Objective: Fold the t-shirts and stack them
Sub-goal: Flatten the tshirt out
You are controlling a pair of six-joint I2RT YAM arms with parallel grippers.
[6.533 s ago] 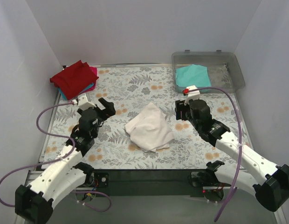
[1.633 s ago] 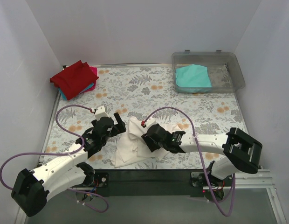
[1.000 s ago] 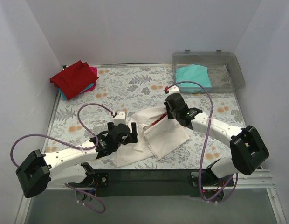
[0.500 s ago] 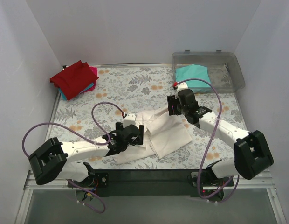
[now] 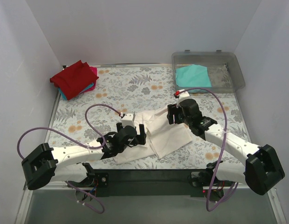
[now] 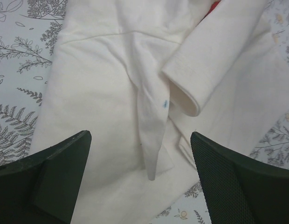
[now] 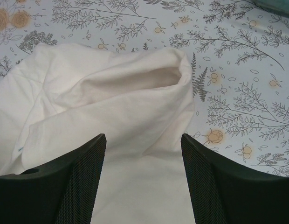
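Folding on the counter [image 5: 130, 86] looks barely started: the white t-shirt [image 5: 165, 133] lies rumpled and half spread, with a clear bin [image 5: 233, 70] holding a teal tee [image 5: 193, 77] beyond it to the right and a red-topped folded stack [image 5: 73, 78] well apart to its far left. Both the left fingers [image 6: 56, 163] and the right fingers [image 7: 74, 177] hover spread wide just over the white t-shirt, holding nothing.

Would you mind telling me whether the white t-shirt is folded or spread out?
Spread out but rumpled, not folded: the white t-shirt lies loosely on the table, a sleeve flopped over its body.
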